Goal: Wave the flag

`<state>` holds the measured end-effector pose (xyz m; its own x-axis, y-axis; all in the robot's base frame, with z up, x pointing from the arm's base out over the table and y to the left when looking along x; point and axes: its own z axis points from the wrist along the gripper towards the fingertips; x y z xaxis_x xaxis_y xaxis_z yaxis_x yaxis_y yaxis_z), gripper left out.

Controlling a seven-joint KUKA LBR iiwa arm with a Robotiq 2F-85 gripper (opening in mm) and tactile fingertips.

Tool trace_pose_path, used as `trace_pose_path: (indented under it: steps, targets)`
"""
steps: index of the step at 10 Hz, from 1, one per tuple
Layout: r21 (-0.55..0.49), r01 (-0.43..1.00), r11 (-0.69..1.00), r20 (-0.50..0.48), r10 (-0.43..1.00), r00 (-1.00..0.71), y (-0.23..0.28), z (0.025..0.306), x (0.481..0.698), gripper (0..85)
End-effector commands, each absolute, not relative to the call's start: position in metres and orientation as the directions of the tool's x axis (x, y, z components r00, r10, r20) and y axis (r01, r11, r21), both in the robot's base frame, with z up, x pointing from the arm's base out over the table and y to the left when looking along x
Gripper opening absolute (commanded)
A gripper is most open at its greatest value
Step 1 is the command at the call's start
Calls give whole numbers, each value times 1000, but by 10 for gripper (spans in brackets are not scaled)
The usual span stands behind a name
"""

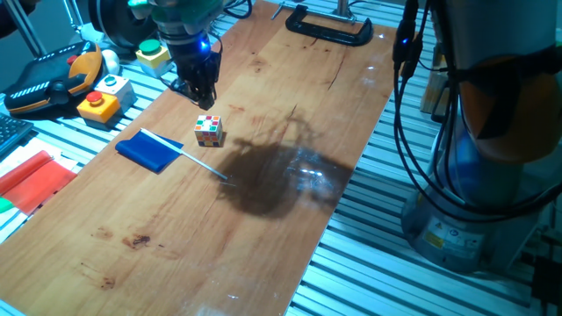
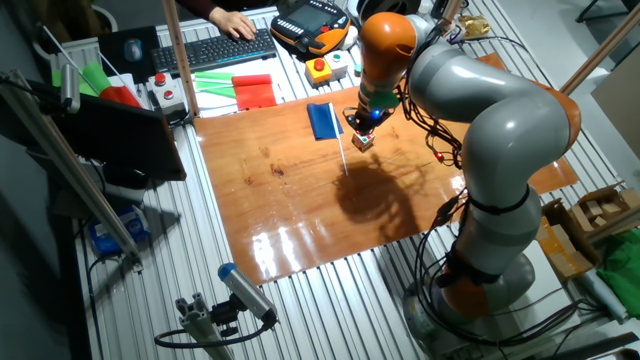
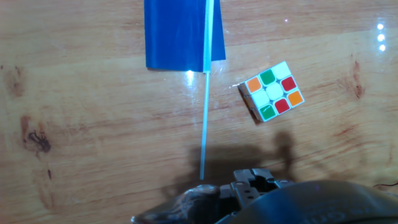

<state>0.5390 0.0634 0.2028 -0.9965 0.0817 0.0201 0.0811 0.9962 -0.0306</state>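
Flag (image 1: 156, 150) placement is flat on the wooden table (image 1: 290, 202), with the blue cloth spread toward the edge nearest the red sheet (image 1: 33, 180) and the thin white stick (image 1: 204, 164) extending from the cloth across the bare wood. In the hand view the cloth (image 3: 177, 34) is seen at the top of the frame, and the stick (image 3: 206, 118) runs straight down from it. A multicoloured puzzle cube (image 1: 208, 130) is positioned just beside the stick, apart from it, and is seen tilted in the hand view (image 3: 272, 91). The gripper (image 1: 199, 90) is suspended above the table just beyond the cube, clear of the flag, and nothing is held in it; whether the fingers are set wide or narrow cannot be told from these views. In the other fixed view the gripper (image 2: 362, 127) is shown over the cube (image 2: 361, 142), with the flag (image 2: 323, 121) beside it. Button boxes (image 1: 104, 96) are located off the table edge.
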Motion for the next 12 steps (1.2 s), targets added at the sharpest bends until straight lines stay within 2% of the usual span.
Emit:
trace_pose_path:
  steps: [1, 12]
  targets:
    - [-31, 81, 996, 22, 81, -996, 64, 203, 539, 7]
    - [-22, 70, 997, 21, 70, -997, 65, 196, 546, 7]
